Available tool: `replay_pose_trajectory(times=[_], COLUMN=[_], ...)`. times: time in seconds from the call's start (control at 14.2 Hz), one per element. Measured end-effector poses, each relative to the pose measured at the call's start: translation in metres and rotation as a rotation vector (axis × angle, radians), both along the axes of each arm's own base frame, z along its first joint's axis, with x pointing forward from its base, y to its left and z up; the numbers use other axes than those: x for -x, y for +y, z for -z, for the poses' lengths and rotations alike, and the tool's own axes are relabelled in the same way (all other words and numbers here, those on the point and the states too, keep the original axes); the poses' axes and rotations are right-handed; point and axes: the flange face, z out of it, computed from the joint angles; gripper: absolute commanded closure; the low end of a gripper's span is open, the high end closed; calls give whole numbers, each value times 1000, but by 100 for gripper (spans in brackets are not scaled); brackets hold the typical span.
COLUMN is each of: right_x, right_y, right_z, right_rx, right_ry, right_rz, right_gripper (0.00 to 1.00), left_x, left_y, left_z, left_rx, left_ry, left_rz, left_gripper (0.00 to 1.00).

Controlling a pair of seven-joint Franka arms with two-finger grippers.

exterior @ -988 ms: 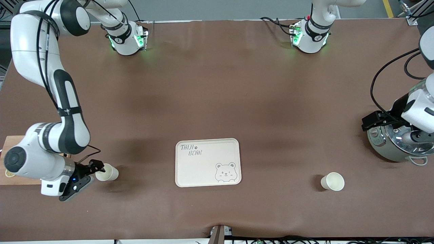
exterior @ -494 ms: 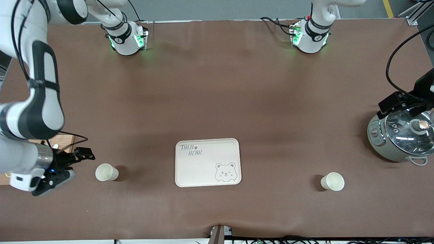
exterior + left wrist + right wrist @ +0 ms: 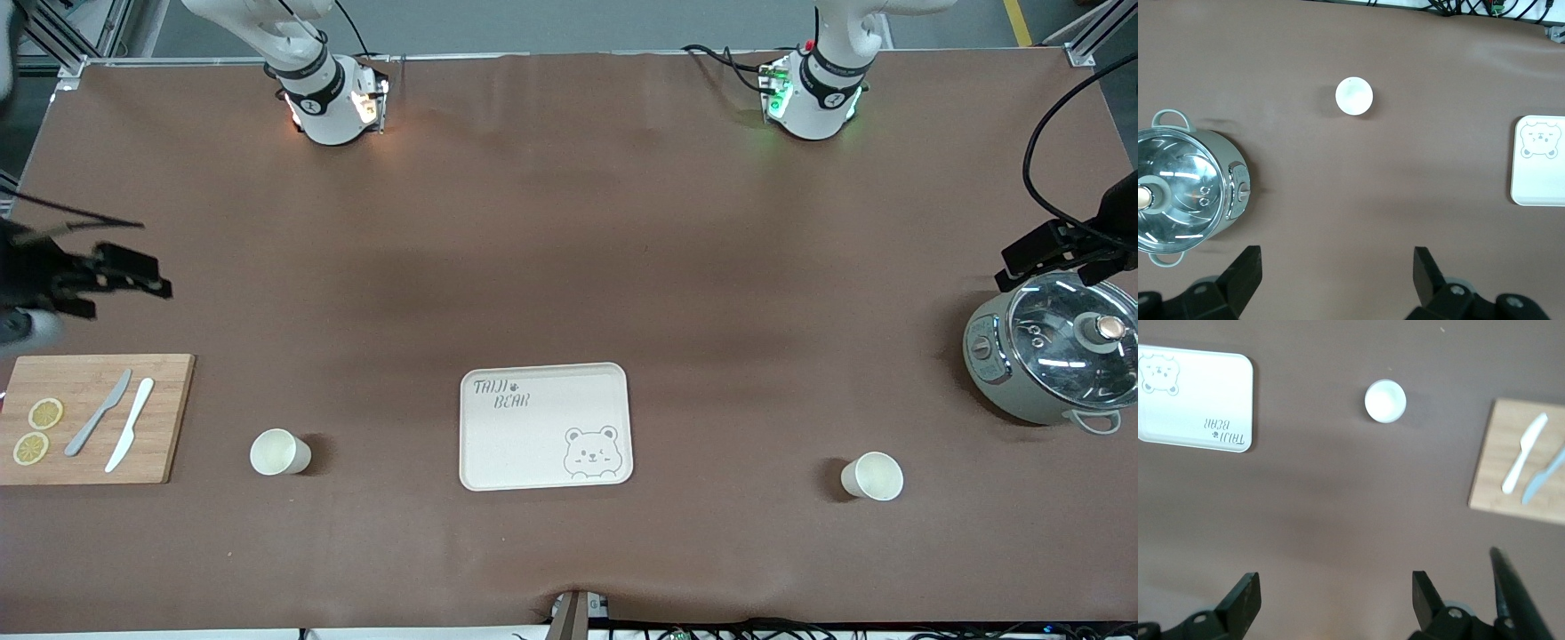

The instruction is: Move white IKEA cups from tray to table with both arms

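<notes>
While both arms are hanging high at the table's two ends, the scene is reading like this, placed around the tray.

Front view, tray: the bear tray (image 3: 544, 427) is lying flat on the brown table (image 3: 569, 267), with nothing resting on it.
Front view, cups: one white cup (image 3: 279, 452) is standing beside the tray toward the right arm's end; the other white cup (image 3: 872, 476) is standing well apart from the tray toward the left arm's end.
Front view, board: a wooden board (image 3: 93, 418) is lying toward the right arm's end, carrying two knives (image 3: 114, 423) and two lemon slices (image 3: 37, 430).
Front view, pot: a lidded pot (image 3: 1053, 356) is sitting toward the left arm's end, farther from the camera than the tray.
Front view, grippers: the right gripper (image 3: 107, 277) is hovering over bare table near the board; the left gripper (image 3: 1045, 253) is hovering over bare table beside the pot.

Left wrist view: the left gripper (image 3: 1338, 277) is showing its fingers spread wide and holding nothing, over bare table, with the pot (image 3: 1185, 193), one cup (image 3: 1353, 96) and the tray (image 3: 1538, 160) below.

Right wrist view: the right gripper (image 3: 1336, 600) is likewise showing fingers spread wide and holding nothing, with a cup (image 3: 1385, 401) standing between the tray (image 3: 1195, 399) and the board (image 3: 1521, 463).
</notes>
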Motion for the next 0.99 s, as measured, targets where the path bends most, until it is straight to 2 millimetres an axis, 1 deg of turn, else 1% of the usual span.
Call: replay_pose_trajectory(times=[0.07, 0.14, 0.21, 0.35, 0.42, 0.49, 0.56, 0.78, 0.99], right_x=[14, 25, 36, 50, 55, 60, 63, 70, 71], right_y=[-2, -5, -12, -33, -41, -45, -47, -43, -40], right_z=[-5, -6, -1, 24, 38, 46, 47, 36, 34], right_rx=[6, 10, 14, 16, 17, 18, 18, 19, 19], right_ry=[4, -4, -11, 1, 4, 6, 5, -16, -21], right_rz=[32, 55, 83, 129, 145, 156, 159, 155, 150], right_gripper=[0, 0, 0, 0, 0, 0, 0, 0, 0], left_x=[0, 0, 0, 0, 0, 0, 0, 0, 0], left_y=[3, 4, 3, -2, -3, -3, -2, 1, 1], left_z=[0, 1, 1, 1, 1, 1, 1, 1, -5], left_rx=[4, 8, 12, 14, 14, 14, 14, 14, 14], left_ry=[1, 1, 2, 3, 3, 3, 3, 2, -10], left_rz=[-2, -2, 2, 10, 12, 12, 11, 5, 5], left_gripper=[0, 0, 0, 0, 0, 0, 0, 0, 0])
